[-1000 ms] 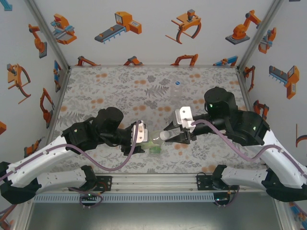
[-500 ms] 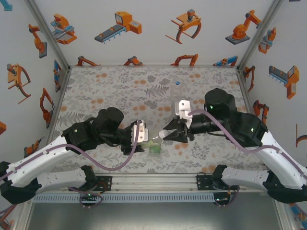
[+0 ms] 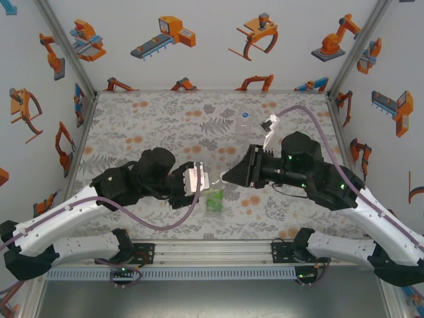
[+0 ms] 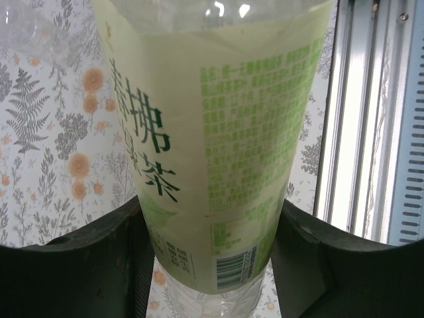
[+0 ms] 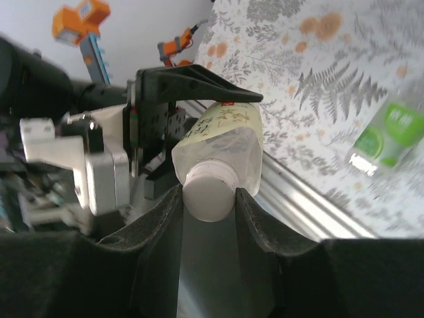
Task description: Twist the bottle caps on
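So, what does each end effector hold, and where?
Left end effector: the pale-labelled bottle, by its labelled body. Right end effector: the white cap, by its sides.

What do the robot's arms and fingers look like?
Both arms are alike: white tapered shells on the left arm and right arm, bulky black joints, a mauve cable looping along each, and matte black wedge-shaped fingers.

In the left wrist view, the bottle with the pale yellow-green label (image 4: 218,146) is cut off by the top edge at its shoulder and by the bottom edge near its base. From above, the left pincer (image 3: 205,181) and the right pincer (image 3: 226,177) hide most of it. In the right wrist view, the bright green labelled bottle (image 5: 387,136) is cut by the right edge, and its print is too blurred to read.
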